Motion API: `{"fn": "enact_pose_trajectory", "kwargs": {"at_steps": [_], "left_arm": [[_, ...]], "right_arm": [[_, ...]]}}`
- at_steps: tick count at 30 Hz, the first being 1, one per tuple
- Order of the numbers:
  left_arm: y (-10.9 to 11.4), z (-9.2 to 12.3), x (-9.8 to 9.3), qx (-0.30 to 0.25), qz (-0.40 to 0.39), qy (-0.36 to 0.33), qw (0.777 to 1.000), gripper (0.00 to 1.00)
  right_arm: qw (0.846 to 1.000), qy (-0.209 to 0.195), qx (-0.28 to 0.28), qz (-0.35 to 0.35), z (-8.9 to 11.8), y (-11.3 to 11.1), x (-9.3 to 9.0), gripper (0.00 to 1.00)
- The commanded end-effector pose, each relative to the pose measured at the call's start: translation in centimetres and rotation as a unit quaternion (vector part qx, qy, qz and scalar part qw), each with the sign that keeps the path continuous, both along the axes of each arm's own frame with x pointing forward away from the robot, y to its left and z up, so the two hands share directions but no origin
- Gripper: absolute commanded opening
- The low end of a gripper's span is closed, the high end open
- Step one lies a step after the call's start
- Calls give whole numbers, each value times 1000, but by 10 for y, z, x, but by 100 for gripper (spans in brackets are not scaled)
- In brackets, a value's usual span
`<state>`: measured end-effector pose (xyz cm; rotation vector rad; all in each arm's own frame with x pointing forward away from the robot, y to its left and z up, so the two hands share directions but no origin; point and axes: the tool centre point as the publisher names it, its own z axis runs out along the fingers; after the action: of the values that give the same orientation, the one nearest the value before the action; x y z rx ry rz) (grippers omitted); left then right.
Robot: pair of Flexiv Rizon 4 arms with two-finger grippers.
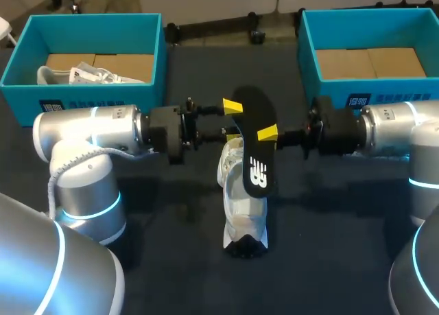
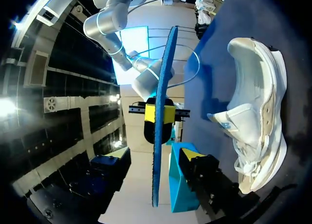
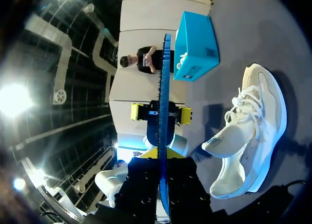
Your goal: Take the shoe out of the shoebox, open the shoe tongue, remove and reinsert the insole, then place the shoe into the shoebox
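The right fingers point(image 3: 183, 185) pinch the black insole point(image 1: 255, 147) from both sides, holding it above the white shoe point(image 1: 240, 222), which lies on the worktop point(image 1: 343, 246). The left fingers point(image 3: 136, 112) are spread, one on each side of the insole, apart from it.

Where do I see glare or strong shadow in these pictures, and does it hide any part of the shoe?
Head view: glare whitens the left arm's shell; the black insole nearly merges with the dark table. Right wrist view: the shoe casts a clear shadow beside itself. Glare and shadow hide no part of the shoe.
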<state>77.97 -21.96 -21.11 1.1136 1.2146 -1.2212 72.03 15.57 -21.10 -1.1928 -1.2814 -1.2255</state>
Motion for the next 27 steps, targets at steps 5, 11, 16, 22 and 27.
{"fn": "enact_pose_trajectory", "kwargs": {"at_steps": [5,11,16,22,27], "left_arm": [[-7,2,-3,-1,15,-1,1000,45],[-13,5,-1,-2,19,-4,1000,45],[-18,5,0,1,23,-7,1000,40],[-22,2,1,8,22,-4,1000,33],[-24,0,1,13,19,-5,1000,25]], "right_arm": [[1000,0,-1,-1,0,1,-1,0],[1000,0,-1,-1,0,1,-1,0],[1000,-2,-1,0,0,2,-1,0],[1000,-2,-5,3,-1,3,0,0],[1000,-3,-4,3,-2,3,1,0]]}}
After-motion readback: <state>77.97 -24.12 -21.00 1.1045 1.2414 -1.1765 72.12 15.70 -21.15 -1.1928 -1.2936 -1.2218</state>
